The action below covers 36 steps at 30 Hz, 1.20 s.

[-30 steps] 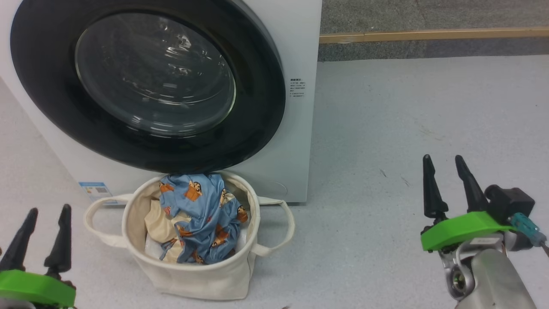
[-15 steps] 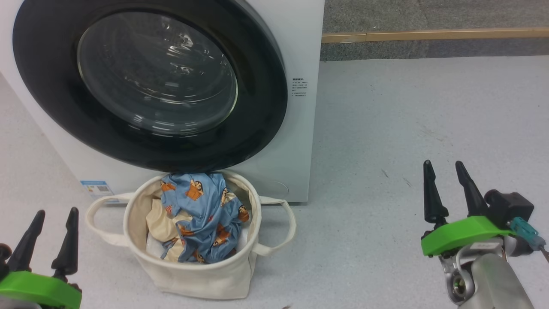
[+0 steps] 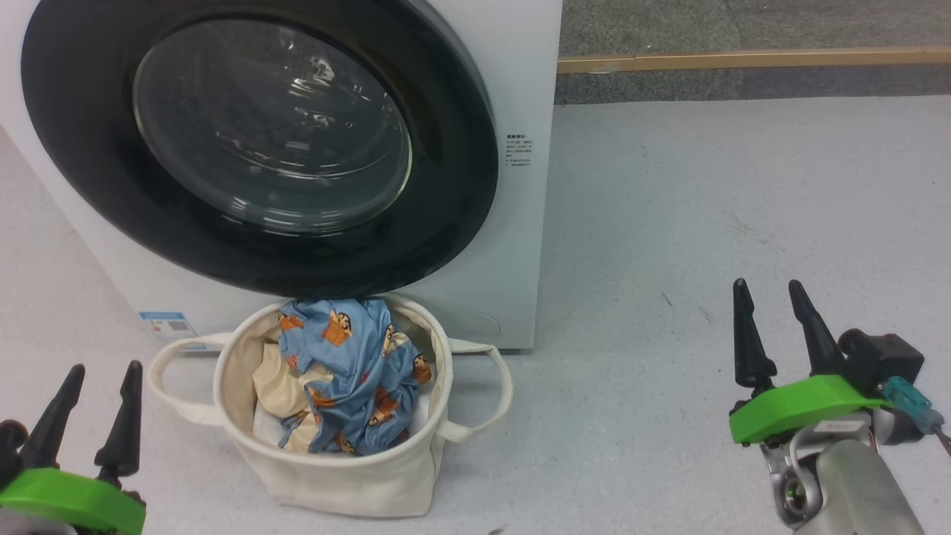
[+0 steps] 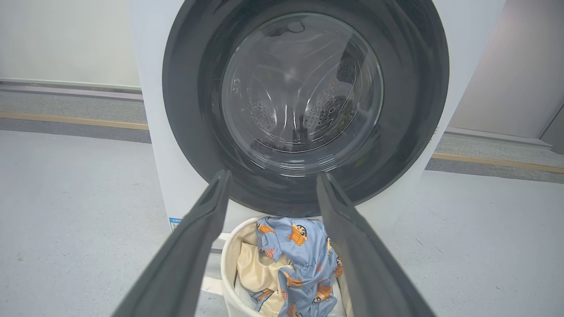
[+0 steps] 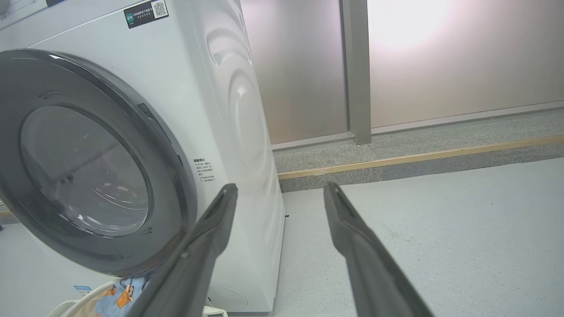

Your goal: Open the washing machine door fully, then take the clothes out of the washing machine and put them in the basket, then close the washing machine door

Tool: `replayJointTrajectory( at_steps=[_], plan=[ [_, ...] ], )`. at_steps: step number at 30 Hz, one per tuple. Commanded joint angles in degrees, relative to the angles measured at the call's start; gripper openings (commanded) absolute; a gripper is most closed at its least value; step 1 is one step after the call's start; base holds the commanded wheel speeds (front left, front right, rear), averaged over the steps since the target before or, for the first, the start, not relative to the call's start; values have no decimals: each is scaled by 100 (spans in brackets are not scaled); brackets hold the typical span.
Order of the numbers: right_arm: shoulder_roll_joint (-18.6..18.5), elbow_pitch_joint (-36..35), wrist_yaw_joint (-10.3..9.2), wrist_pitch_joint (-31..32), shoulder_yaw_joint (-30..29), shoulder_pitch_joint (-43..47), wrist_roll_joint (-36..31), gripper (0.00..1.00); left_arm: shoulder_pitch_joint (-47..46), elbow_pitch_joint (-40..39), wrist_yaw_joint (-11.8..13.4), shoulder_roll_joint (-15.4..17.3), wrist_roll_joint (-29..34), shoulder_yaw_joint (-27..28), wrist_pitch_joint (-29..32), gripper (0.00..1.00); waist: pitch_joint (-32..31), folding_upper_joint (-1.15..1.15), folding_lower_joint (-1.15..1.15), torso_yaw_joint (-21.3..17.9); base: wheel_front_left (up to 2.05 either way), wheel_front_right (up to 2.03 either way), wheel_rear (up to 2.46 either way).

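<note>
The washing machine [image 3: 520,89] [image 5: 211,114] stands at the upper left with its black-rimmed door [image 3: 260,141] [image 4: 304,97] [image 5: 83,167] lying flat against its front. Through the glass the steel drum looks bare. In front of it sits the cream basket [image 3: 334,475] [image 4: 229,268], holding the blue cartoon-print clothes [image 3: 349,371] [image 4: 304,259] and a cream piece [image 3: 271,386]. My left gripper [image 3: 104,368] [image 4: 271,174] is open at the lower left, left of the basket. My right gripper [image 3: 765,282] [image 5: 280,185] is open over the floor, far to the right.
Pale grey floor [image 3: 706,208] spreads to the right of the machine. A wooden strip [image 3: 743,59] on a low dark step runs along the back. A frosted wall panel [image 5: 440,61] rises behind it.
The left gripper has drifted slightly right and down in the head view. The right gripper has sunk a little. The view itself shifted slightly; basket, clothes and door stayed put.
</note>
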Motion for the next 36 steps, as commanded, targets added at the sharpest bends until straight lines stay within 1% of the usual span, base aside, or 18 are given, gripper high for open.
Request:
replayJointTrajectory(
  at_steps=[1,25,36],
  plan=[
    [22,-166,-2,-54,136,-98,-18,100,-398,-120,-33,213,-3,253,-68,100,4,0,0,7,0,0,0],
    [22,-137,-2,-54,33,-45,55,100,-374,-123,-38,257,-54,96,-69,100,-35,0,0,39,0,0,0],
    [22,-139,-2,-54,50,-15,35,100,-337,-120,-38,258,-53,109,-69,100,-54,0,0,45,0,0,0]
  ],
)
